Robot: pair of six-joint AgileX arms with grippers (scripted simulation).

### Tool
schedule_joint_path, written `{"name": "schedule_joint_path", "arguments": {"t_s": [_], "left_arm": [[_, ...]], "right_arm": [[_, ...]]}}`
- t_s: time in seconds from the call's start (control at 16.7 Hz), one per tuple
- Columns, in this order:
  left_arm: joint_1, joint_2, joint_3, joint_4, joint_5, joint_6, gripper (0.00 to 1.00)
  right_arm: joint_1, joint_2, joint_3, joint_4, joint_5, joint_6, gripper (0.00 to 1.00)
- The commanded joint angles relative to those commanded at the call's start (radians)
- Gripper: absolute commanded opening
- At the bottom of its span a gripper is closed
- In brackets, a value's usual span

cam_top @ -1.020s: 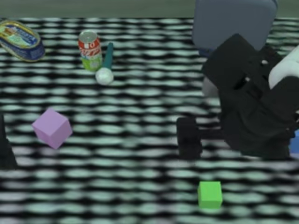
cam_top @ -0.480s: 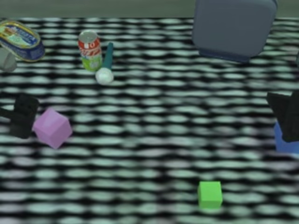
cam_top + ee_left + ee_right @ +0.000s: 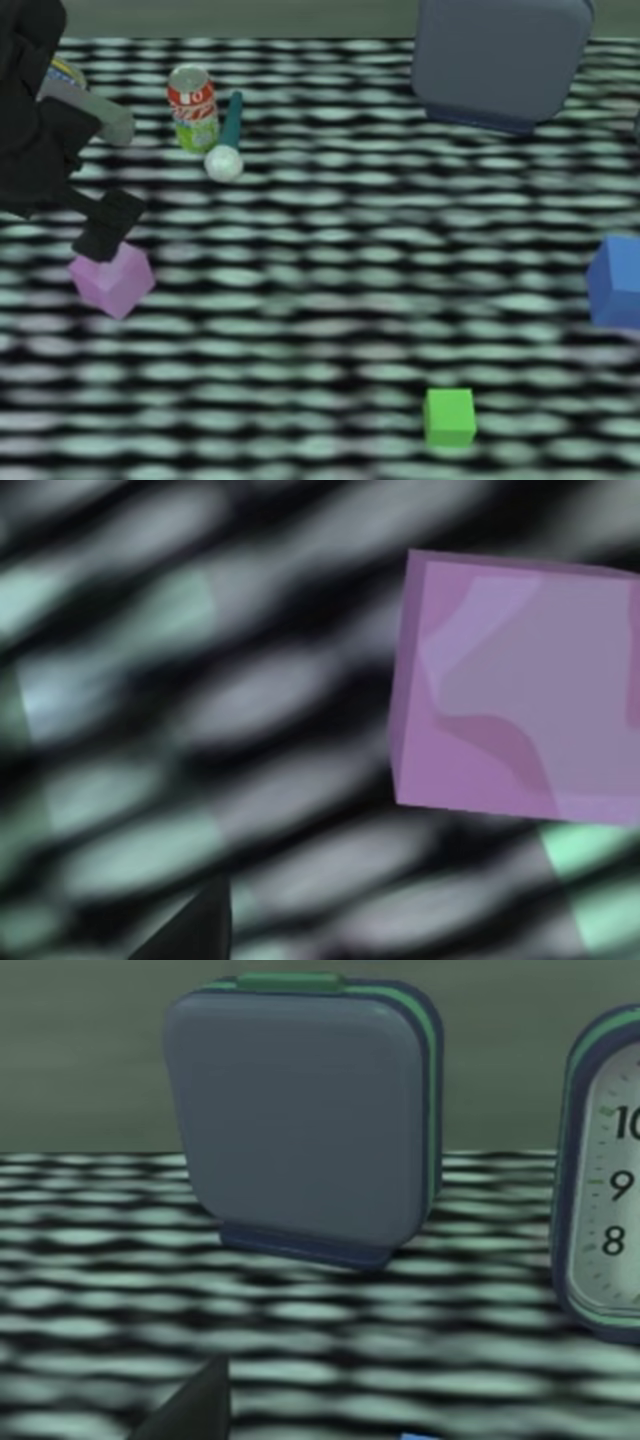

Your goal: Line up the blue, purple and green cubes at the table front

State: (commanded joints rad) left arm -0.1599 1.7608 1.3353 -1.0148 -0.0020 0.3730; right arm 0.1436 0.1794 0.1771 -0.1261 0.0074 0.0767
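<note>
An AgileX left arm reached in from the table's far-left corner, its left gripper (image 3: pixel 105 225) poised just above the far edge of the purple cube (image 3: pixel 112 280), which sat on the left side of the striped table (image 3: pixel 320 300), roughly midway between back and front. How wide the pincer stood could not be told: the top view showed only a dark block at the cube's upper edge, and the left wrist view caught a single dark fingertip (image 3: pixel 195 930) low in the frame, with the purple cube (image 3: pixel 515 685) filling the space beyond it and resting flat on the pattern. The green cube (image 3: pixel 449 417) lay near the table front, right of centre and well apart from the others, while the blue cube (image 3: pixel 617 282) sat at the right edge, partly cut off by the frame. The right arm was out of the top view altogether (its wrist camera looked across the tabletop at a grey-blue rounded box (image 3: pixel 305 1120) and part of a clock face (image 3: pixel 605 1190) beside it). Along the back of the table stood a red-and-green can (image 3: pixel 194 108), with a teal-handled tool (image 3: pixel 227 140) just beside it, its pale round end pointing forward; the grey-blue box (image 3: pixel 500 60) stood at the far right.
</note>
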Motion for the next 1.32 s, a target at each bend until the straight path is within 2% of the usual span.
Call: {"name": "schedule_joint_path", "arguments": {"t_s": [0.3, 0.66, 0.84, 1.14, 1.32], "left_arm": [[-0.017, 0.180, 0.151, -0.098, 0.003, 0.038, 1.00], [-0.012, 0.185, 0.153, -0.097, 0.003, 0.040, 1.00], [-0.015, 0.213, 0.105, -0.027, 0.003, 0.042, 1.00], [-0.015, 0.294, -0.018, 0.190, 0.004, 0.043, 1.00], [-0.015, 0.312, -0.040, 0.222, 0.004, 0.044, 1.00]], "right_arm": [[-0.128, -0.173, -0.170, 0.121, -0.007, -0.074, 1.00], [-0.134, -0.179, -0.177, 0.126, -0.007, -0.077, 1.00], [-0.134, -0.179, -0.177, 0.126, -0.007, -0.077, 1.00], [-0.134, -0.179, -0.177, 0.126, -0.007, -0.077, 1.00], [-0.134, -0.179, -0.177, 0.126, -0.007, -0.077, 1.00]]}}
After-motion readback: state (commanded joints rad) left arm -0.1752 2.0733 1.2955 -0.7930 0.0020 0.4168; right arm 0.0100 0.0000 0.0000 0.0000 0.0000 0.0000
